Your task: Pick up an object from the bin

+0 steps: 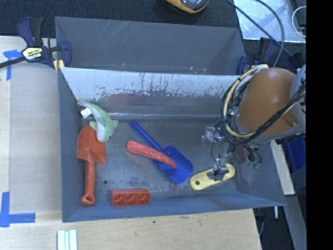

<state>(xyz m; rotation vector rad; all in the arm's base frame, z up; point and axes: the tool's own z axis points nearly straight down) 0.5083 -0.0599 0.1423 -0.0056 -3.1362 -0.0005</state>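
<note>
Grey metal forms the bin (156, 46), the biggest thing in the camera view, with sloping walls and a flat floor where a handful of small things lie spread out rather than heaped. Next in size is the arm, reaching in from the right, its wrist under a rounded orange cover (268, 103) looped with yellow and black cables.

On the floor, the blue toy scoop (179, 170) lies slantwise near the middle, handle toward the back wall and blade toward the front. At the left side lies a red-orange toy shovel (91, 147), blade toward the back, its thin handle running to a ring at the front. A red sausage-shaped piece (151, 152) rests across the blue scoop, touching its handle and blade. A pale green and white soft thing (104, 124) lies just behind the shovel's blade, touching it. A red toy brick (130, 197) lies by the front wall, apart from the others.

The flat yellow piece (204, 180) lies at the front right of the floor, near the foot of the right wall. The gripper (222, 166) is down at the right end of this yellow piece, seemingly touching it; whether it is spread or closed cannot be told.
</note>
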